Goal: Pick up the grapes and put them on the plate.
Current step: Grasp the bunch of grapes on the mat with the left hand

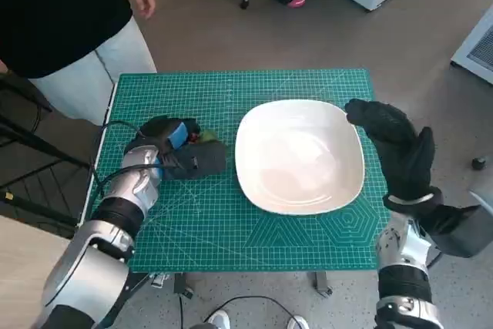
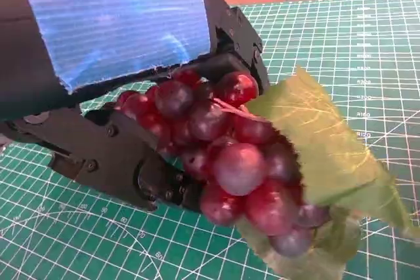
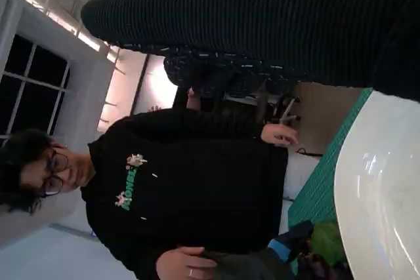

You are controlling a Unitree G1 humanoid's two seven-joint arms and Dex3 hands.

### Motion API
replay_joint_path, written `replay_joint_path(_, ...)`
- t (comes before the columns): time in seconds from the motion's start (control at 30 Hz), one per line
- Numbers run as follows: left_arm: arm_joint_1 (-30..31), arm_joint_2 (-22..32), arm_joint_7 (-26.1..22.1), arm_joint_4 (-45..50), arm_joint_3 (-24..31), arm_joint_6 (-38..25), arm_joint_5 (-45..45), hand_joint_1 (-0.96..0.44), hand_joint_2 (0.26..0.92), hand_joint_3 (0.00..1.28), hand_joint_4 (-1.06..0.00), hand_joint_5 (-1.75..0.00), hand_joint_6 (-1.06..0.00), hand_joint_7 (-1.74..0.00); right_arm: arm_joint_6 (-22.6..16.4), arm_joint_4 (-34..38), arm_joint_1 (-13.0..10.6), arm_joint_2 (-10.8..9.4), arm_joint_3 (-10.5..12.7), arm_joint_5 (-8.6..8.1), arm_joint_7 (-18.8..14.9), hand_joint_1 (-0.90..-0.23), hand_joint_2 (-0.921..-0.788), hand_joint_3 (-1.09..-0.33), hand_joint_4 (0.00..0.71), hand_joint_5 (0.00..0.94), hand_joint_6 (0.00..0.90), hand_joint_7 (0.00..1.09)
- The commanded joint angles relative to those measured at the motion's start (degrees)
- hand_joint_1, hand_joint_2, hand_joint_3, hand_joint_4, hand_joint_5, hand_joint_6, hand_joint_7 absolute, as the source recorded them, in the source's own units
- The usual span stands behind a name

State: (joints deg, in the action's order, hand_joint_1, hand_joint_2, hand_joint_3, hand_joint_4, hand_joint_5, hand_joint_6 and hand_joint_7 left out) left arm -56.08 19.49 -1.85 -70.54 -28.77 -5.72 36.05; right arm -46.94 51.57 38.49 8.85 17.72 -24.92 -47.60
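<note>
Left robot hand (image 1: pixel 173 148) lies low on the green cutting mat (image 1: pixel 231 213), to the left of the plate (image 1: pixel 299 156), blue-taped back up. In the left wrist view its black fingers (image 2: pixel 131 162) wrap around a bunch of red grapes (image 2: pixel 223 155) and close on the cluster from both sides; a green leaf (image 2: pixel 321 142) sticks out beyond the fruit. Whether the bunch is clear of the mat or touching it cannot be told. From the head view only a sliver of leaf and fruit shows at the hand, near the plate's left rim but apart from it. Right robot hand (image 1: pixel 397 148), gloved, is at the plate's right edge, fingers extended and loosely apart, holding nothing; it does not touch the rim. The white plate sits on the mat on the surface. A person (image 1: pixel 62 28) in a black top stands at the far left corner.
</note>
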Motion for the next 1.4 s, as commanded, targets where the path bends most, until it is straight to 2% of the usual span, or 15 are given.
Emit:
replay_joint_path(0.03, 2.29, -0.73, -1.82, -1.37, -0.39, -0.53, 0.13, 0.00, 0.920, 0.15, -0.51, -1.39, -0.61, -1.12, 0.25, 0.85, -0.17, 0.41, -0.07, 0.38, -0.05, -0.379, -0.921, -0.533, 0.536, 0.001, 0.498, 0.00)
replay_joint_path(0.97, 1.74, -0.03, -3.11, -1.09, 0.04, -0.30, -0.08, 0.00, 0.920, 0.13, -0.57, -1.37, -0.61, -1.10, 0.15, 0.78, 0.05, 0.11, -0.01, 0.51, 0.16, -0.382, -0.921, -0.529, 0.538, 0.001, 0.499, 0.00)
replay_joint_path(1.4, 1.45, 0.82, -3.54, 0.64, 0.00, -0.82, 0.16, 0.00, 0.921, 0.17, -0.46, -1.29, -0.62, -1.27, 0.16, 0.91, 0.21, -0.06, 0.00, 0.46, 0.25, -0.380, -0.921, -0.528, 0.539, 0.001, 0.500, 0.00)
